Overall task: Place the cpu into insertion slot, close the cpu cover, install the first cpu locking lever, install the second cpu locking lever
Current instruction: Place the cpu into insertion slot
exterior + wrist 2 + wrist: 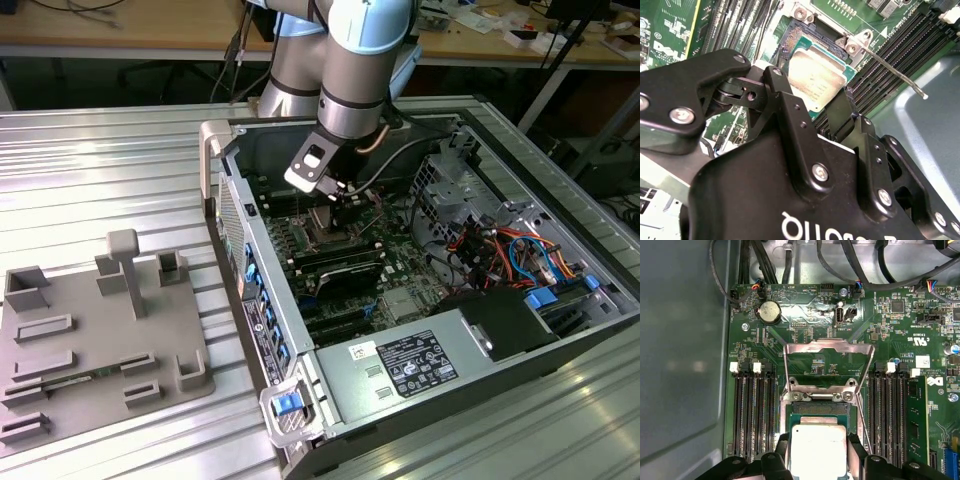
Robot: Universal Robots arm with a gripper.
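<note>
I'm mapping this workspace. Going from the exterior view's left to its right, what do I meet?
Grey plastic fixture tray with upright pegs → blue tabs on the case wall → square silver-rimmed insertion slot on green board → bundle of orange and blue cables.

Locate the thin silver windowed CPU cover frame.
In the first wrist view the cpu cover is swung open off the square insertion slot, between banks of long black memory slots, just beyond the silver-topped square cpu.

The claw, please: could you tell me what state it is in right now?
Claw: closed on the chip, over the socket.
</note>
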